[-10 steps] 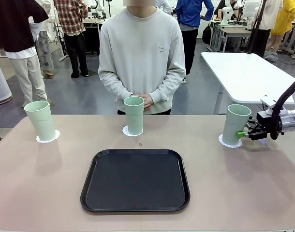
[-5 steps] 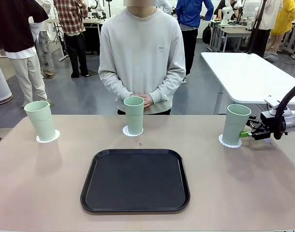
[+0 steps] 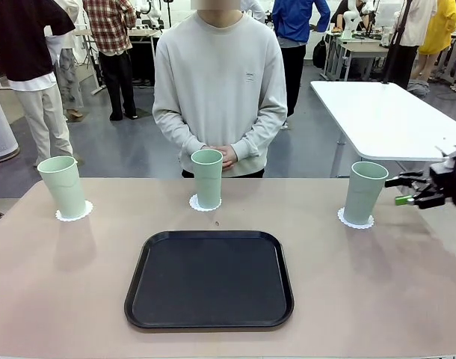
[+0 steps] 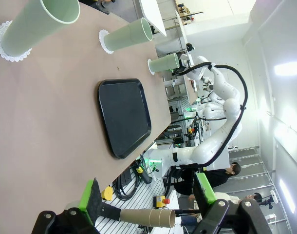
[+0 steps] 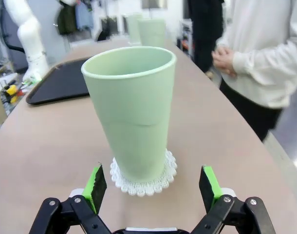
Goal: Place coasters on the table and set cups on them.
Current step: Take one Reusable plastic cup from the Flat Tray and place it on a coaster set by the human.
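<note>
**Three cups sitting on coasters, both tools empty**

All three cups are standing upright on the counter (image 3: 78, 299), each on its own coaster. The left cup (image 3: 62, 186) is resting on the left coaster (image 3: 74, 215) near the counter's left far corner. The middle cup (image 3: 207, 178) is standing on the middle coaster (image 3: 205, 205) just in front of the person's clasped hands (image 3: 225, 156). The right cup (image 3: 364, 192) is sitting on the right coaster (image 3: 355, 219) at the far right. A black tray (image 3: 209, 279) is lying on the near middle of the counter, apart from every cup.

The right tool (image 3: 401, 190) is hovering above the counter's right edge, just beside the right cup but not touching it. In its wrist view its green-padded fingers (image 5: 95, 186) are standing wide apart, gripping nothing, with the cup beyond them.

The left tool (image 4: 147, 197) is hanging off the counter's near left side, its fingers spread wide and holding nothing.
</note>
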You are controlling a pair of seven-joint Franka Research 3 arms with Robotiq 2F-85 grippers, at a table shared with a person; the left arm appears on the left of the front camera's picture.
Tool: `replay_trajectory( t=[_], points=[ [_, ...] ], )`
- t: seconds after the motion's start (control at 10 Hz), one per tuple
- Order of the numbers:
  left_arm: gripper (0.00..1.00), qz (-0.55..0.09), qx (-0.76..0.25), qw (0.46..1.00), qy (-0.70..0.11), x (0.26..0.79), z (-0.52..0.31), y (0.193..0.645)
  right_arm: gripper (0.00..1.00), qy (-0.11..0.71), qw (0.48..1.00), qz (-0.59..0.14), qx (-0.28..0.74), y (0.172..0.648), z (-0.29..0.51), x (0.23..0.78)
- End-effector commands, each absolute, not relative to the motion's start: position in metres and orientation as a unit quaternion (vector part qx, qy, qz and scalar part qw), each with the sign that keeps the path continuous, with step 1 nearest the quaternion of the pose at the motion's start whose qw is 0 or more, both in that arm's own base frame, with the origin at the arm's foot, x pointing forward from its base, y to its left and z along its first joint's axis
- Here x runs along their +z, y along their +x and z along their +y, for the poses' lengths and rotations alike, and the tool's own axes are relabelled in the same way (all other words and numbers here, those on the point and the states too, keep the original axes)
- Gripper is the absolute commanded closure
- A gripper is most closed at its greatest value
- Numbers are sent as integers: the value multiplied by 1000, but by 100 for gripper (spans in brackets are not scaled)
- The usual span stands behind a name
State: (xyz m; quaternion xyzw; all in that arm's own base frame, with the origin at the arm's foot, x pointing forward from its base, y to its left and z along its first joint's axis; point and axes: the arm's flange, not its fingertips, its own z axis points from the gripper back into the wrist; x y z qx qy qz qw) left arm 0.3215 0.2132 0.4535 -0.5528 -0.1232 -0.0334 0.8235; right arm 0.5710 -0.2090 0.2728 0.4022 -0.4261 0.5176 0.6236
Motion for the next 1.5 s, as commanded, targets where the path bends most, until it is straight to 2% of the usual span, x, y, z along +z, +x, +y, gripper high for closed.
replay_trajectory(
  t=[0.0,0.2,0.4,0.7,0.9,1.1,1.2,1.4],
  points=[
    [0,-130,-35,820,-556,455,214,321,0,353,736,-367,447,531,-192,335],
    [0,-130,-35,820,-556,455,214,321,0,324,851,-284,300,512,-173,399],
    [0,-130,-35,820,-556,455,214,321,0,273,902,-214,255,497,-144,443],
    [0,-130,-35,820,-556,455,214,321,0,190,932,-197,237,476,-94,488],
    [0,-130,-35,820,-556,455,214,321,0,150,950,-167,217,462,-65,517],
    [0,-130,-35,820,-556,455,214,321,0,80,964,-121,221,459,-46,524],
    [0,-130,-35,820,-556,455,214,321,0,143,949,-174,221,467,-63,523],
    [0,-130,-35,820,-556,455,214,321,0,143,949,-174,221,467,-63,523]
  ],
)
